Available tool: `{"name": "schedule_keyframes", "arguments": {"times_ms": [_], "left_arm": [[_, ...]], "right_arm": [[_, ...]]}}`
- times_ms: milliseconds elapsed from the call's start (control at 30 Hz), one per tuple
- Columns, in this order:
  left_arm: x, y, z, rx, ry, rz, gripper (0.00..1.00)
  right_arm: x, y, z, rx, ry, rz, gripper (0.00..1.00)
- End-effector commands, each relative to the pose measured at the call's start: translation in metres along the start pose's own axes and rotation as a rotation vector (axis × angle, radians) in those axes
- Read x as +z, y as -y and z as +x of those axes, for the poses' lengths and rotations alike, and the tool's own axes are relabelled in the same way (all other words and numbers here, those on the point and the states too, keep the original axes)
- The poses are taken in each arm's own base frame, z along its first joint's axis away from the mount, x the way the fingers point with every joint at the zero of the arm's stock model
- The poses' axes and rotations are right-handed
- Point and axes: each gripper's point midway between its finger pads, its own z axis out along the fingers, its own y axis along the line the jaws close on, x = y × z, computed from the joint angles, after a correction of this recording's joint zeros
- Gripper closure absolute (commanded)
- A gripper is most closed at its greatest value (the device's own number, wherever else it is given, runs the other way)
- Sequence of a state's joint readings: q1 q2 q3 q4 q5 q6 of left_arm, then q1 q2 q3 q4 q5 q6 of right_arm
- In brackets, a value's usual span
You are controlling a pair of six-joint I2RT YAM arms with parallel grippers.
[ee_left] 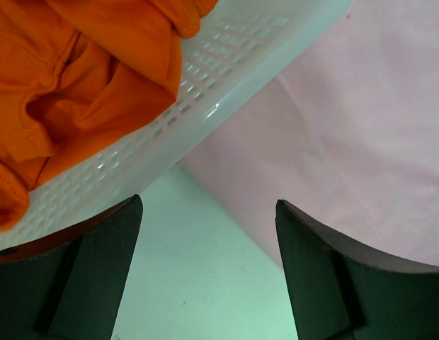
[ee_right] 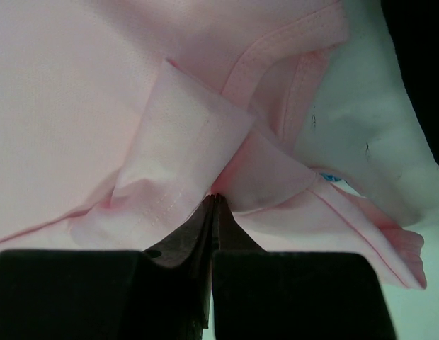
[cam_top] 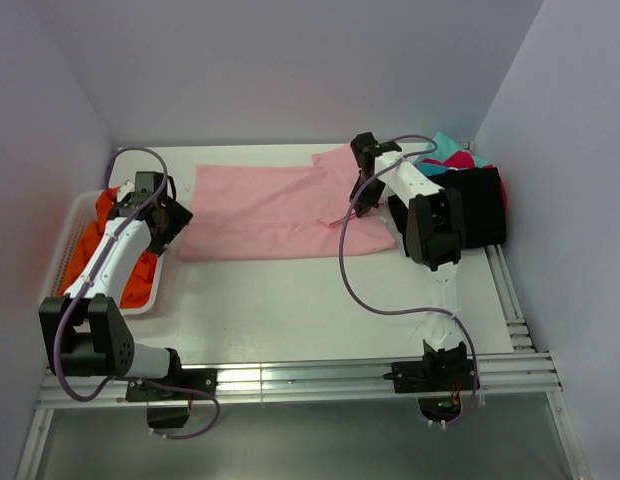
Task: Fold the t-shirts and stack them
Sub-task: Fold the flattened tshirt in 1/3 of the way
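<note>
White tabletop (cam_top: pixel 290 305) fills the floor of a small booth, closed in by pale lilac walls (cam_top: pixel 290 70) at the back and on both sides. Bare aluminium rails (cam_top: pixel 310 378) run along the near edge and up the right side.

A light pink t-shirt (cam_top: pixel 260 210) lies spread flat across the back middle of the table. At the left edge sits a white mesh basket (cam_top: pixel 78 212) with an orange t-shirt (cam_top: pixel 90 255) bunched inside. In the back right corner a black t-shirt (cam_top: pixel 480 205) lies with teal cloth (cam_top: pixel 448 145) and a strip of what looks like magenta cloth (cam_top: pixel 460 160) behind it, though little of either shows.

The left gripper (ee_left: pixel 209 205) hangs with its fingers spread wide, over bare table just beside the basket's wall and the pink shirt's left edge, holding nothing. The right gripper (ee_right: pixel 214 202) is pinched tight on a raised fold of the pink shirt near its collar, close to the black shirt.
</note>
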State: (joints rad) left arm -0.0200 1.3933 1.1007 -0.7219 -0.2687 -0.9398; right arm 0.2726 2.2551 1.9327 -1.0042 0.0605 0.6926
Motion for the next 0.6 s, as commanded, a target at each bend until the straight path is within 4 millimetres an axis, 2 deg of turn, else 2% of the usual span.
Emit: {"name": "schedule_keyframes", "arguments": {"times_ms": [0, 200, 300, 367, 400, 467, 533, 567], "left_arm": [[-0.008, -0.013, -0.002, 0.025, 0.026, -0.01, 0.18], [-0.006, -0.019, 0.004, 0.038, 0.017, -0.02, 0.18], [-0.005, -0.022, 0.007, 0.047, 0.013, -0.021, 0.18], [-0.004, -0.025, 0.009, 0.051, 0.01, -0.026, 0.18], [-0.003, -0.025, 0.011, 0.054, 0.004, -0.025, 0.18], [-0.001, -0.027, 0.013, 0.057, -0.002, -0.028, 0.18], [0.0, -0.027, 0.015, 0.061, -0.008, -0.028, 0.18], [0.001, -0.028, 0.016, 0.068, -0.013, -0.034, 0.18]], "right_arm": [[0.003, -0.004, -0.008, 0.03, 0.01, -0.006, 1.0], [0.016, -0.014, -0.01, 0.046, -0.005, -0.022, 1.0], [0.017, -0.028, -0.017, 0.068, -0.007, -0.066, 1.0], [0.01, -0.038, -0.03, 0.094, 0.022, -0.095, 1.0], [0.003, -0.052, -0.035, 0.109, 0.02, -0.144, 1.0], [-0.003, -0.063, -0.043, 0.125, 0.027, -0.185, 1.0], [-0.013, -0.084, -0.053, 0.142, 0.038, -0.279, 1.0], [-0.016, -0.093, -0.057, 0.144, 0.046, -0.322, 0.96]]}}
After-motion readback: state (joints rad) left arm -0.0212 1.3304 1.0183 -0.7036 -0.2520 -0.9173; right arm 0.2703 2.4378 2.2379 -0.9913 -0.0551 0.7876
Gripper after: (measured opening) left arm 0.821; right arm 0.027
